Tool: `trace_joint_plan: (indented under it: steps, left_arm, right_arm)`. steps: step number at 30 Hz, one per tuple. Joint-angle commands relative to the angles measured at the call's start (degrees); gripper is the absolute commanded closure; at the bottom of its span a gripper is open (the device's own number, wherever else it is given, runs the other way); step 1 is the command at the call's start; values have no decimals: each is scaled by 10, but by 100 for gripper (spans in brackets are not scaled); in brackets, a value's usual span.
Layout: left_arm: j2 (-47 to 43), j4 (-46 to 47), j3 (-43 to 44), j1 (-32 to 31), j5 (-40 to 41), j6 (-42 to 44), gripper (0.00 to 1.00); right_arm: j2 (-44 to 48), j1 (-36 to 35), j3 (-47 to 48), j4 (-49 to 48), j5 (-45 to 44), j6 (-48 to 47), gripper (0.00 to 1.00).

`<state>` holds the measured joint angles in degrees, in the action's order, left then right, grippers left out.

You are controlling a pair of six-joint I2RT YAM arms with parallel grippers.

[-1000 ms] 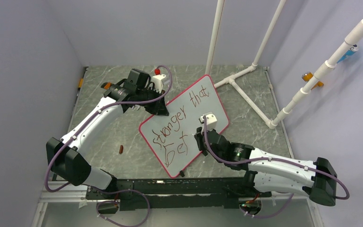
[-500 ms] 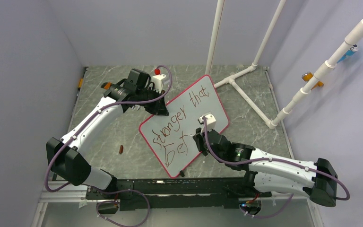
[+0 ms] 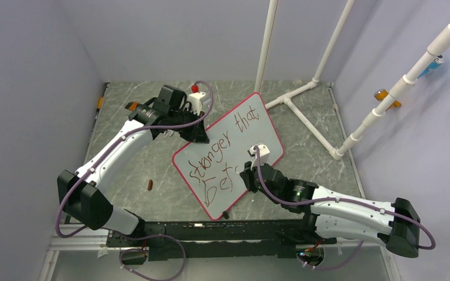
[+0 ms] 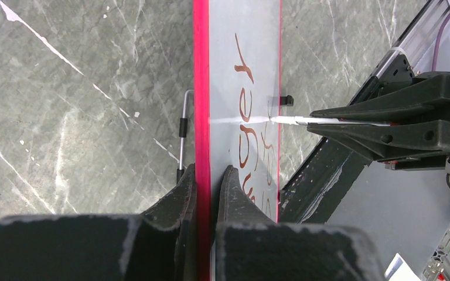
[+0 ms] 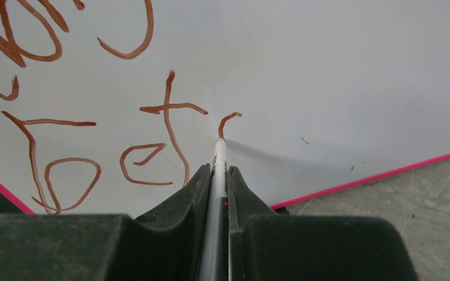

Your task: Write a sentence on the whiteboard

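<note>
Grey marble table. Your left gripper clamps whiteboard rim, 10 o'clock: hold rigid. Your right gripper pinches marker; extend sentence toward 2 o'clock, light pressure.

robot lab test cell: plain grey walls, white pvc pipe frame, marble-look table.

Pale lavender walls, grey marble tabletop
</note>
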<state>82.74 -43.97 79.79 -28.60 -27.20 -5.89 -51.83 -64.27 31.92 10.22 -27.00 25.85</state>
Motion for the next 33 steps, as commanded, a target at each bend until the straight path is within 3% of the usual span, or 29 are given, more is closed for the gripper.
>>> trace_joint_plan:
  steps: [1,16,33]
  left_arm:
    - [6,12,7,7,197,106,100]
    - [6,12,7,7,199,106,100]
    - [5,11,7,7,200,106,100]
  right_arm:
    - [-2,0,-9,35,-16,30,100]
    - [-60,1,81,28,-69,-32,100]
    - [-27,1,60,-1,0,-33,100]
